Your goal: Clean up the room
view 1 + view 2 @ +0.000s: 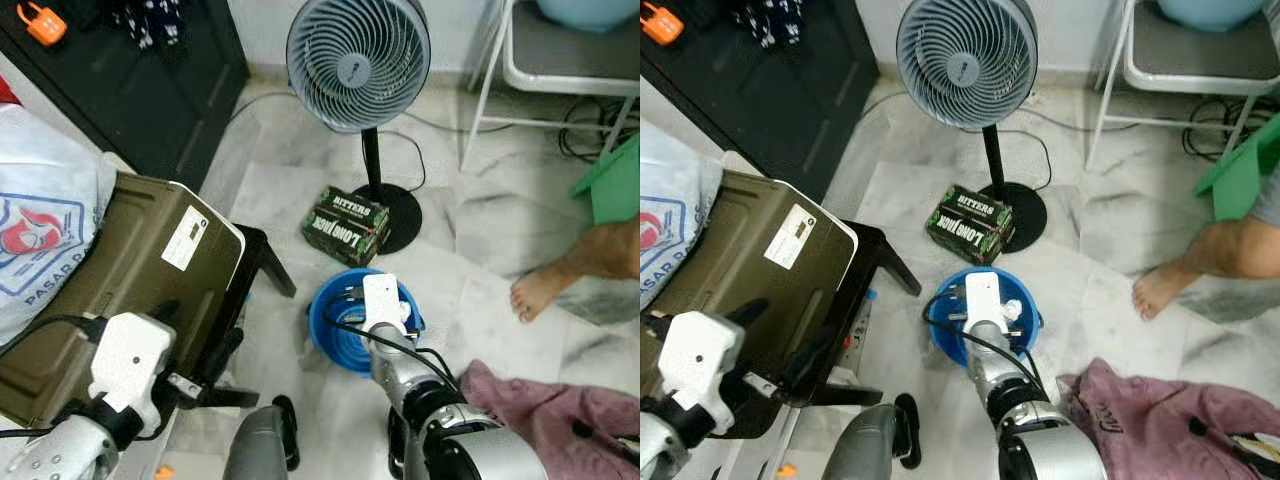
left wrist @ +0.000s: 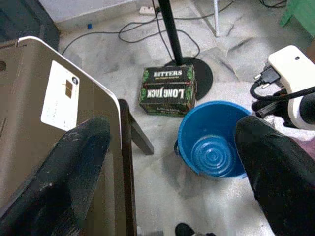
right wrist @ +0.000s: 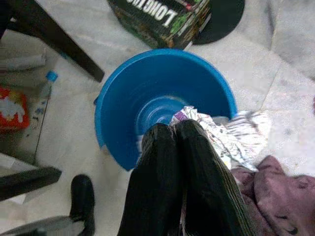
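My left tool (image 2: 167,162) hangs wide open and empty, up beside the olive case (image 1: 130,270), well off from the work. The blue bucket (image 3: 162,83) sits on the floor between the arms, nearer my right side. My right tool (image 3: 179,147) is pinched shut on a crumpled wrapper (image 3: 221,135), poised over the bucket's near rim; the bucket's hollow lies just ahead and below. Release looks due there.

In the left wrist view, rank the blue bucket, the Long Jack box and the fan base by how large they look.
1. Blue bucket, clearly largest, though it sits nearest the camera.
2. Long Jack box.
3. Fan base; the box covers part of it, so ranks two and three are unsure.
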You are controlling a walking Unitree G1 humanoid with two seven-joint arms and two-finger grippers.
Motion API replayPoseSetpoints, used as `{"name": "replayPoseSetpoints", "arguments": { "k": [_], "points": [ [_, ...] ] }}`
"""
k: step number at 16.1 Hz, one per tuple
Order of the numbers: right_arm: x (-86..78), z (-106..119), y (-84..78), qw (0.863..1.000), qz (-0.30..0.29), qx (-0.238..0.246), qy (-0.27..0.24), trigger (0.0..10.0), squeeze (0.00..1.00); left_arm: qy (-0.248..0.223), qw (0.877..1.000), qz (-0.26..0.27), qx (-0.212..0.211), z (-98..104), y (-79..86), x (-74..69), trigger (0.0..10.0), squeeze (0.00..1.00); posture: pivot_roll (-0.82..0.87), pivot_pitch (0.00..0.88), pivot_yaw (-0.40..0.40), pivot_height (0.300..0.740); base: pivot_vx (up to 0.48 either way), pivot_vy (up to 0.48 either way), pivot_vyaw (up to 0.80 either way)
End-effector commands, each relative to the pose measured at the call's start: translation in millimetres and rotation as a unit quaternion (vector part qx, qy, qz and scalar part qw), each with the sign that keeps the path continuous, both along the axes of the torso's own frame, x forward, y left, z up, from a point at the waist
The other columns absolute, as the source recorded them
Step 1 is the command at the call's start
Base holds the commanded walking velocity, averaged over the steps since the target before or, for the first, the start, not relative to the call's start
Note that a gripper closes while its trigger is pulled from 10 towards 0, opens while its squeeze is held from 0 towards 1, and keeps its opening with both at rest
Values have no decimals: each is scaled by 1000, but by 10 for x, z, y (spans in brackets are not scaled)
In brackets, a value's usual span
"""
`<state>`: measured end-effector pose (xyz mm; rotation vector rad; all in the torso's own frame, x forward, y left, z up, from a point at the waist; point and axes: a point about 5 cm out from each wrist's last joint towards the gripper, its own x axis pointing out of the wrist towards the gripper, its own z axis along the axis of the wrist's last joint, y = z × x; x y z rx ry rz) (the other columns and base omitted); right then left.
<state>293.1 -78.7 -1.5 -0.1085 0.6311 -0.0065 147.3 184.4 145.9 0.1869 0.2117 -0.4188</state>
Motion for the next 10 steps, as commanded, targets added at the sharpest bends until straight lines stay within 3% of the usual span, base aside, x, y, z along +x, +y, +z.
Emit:
{"name": "replayPoseSetpoints", "arguments": {
  "k": [1,3,5,7,10],
  "points": [
    [-43,-33,74,1000,2,4,11,10000,0,8,1000,4,9,8,36,-31,10000,0,248,340,164,740,0,0,0],
    [-4,0,51,1000,-7,16,-1,10000,0,10,1000,6,11,8,46,-36,10000,0,248,341,164,740,0,0,0],
    [91,146,217,997,19,60,-41,10000,0,15,1000,7,14,15,56,-41,10000,0,244,337,164,740,0,0,0],
    [138,276,414,994,54,70,-71,10000,0,18,1000,7,13,12,40,-34,10000,0,240,333,158,740,0,0,0],
    [127,268,441,994,55,72,-68,10000,0,18,1000,8,12,10,28,-39,10000,0,243,333,152,740,0,0,0]
  ]
}}
